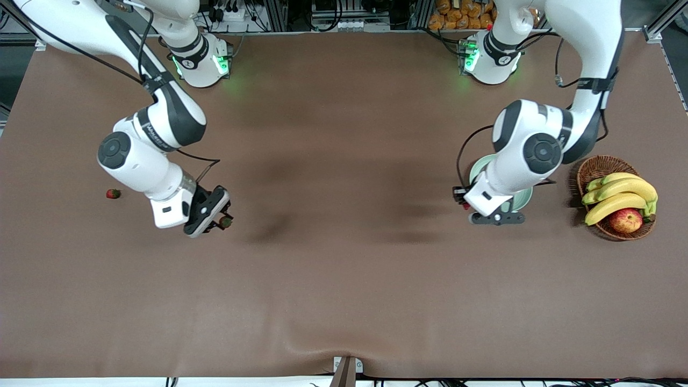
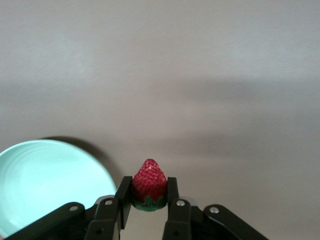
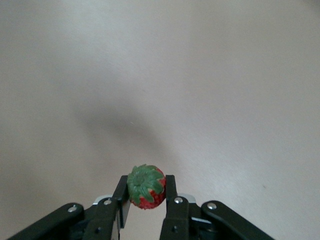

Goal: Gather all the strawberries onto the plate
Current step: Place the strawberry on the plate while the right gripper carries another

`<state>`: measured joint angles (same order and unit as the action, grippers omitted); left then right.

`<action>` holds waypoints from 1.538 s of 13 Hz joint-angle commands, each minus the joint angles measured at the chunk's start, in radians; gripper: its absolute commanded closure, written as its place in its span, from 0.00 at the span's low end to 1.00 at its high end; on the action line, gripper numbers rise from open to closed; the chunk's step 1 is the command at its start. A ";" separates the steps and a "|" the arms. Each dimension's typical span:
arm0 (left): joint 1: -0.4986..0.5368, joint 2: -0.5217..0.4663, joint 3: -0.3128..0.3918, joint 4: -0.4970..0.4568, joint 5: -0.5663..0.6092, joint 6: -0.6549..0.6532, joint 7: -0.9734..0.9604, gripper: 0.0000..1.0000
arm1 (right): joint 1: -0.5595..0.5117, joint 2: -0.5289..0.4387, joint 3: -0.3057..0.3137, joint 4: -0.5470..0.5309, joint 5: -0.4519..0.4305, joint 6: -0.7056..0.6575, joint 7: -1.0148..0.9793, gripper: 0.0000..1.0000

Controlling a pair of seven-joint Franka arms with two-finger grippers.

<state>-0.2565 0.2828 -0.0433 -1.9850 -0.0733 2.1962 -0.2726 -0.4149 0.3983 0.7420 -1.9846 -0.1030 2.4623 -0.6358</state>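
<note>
My left gripper (image 1: 458, 195) hangs just beside the pale mint-green plate (image 1: 480, 165), which the left arm largely covers. It is shut on a red strawberry (image 2: 149, 177), tip pointing away from the wrist; the plate (image 2: 45, 185) shows beside the fingers (image 2: 123, 192). Over bare table toward the right arm's end, my right gripper (image 1: 219, 222) is shut on another strawberry (image 3: 145, 186) with its green top facing the wrist camera. A third strawberry (image 1: 113, 193) lies on the table beside the right arm's forearm.
A brown wicker basket (image 1: 602, 166) holding bananas (image 1: 621, 196) and a red-yellow apple (image 1: 625, 220) stands beside the plate at the left arm's end. Brown cloth covers the table. A clamp (image 1: 346, 371) sits at the table edge nearest the front camera.
</note>
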 commanded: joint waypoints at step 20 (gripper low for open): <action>0.194 0.022 -0.016 -0.262 0.029 0.100 0.167 0.00 | 0.580 0.290 -0.151 0.052 -0.003 0.454 -0.160 1.00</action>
<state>-0.0674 0.3058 -0.0594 -2.2599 -0.0570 2.2929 -0.1192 0.0866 0.6609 0.6467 -1.9553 -0.1066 2.7811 -0.7079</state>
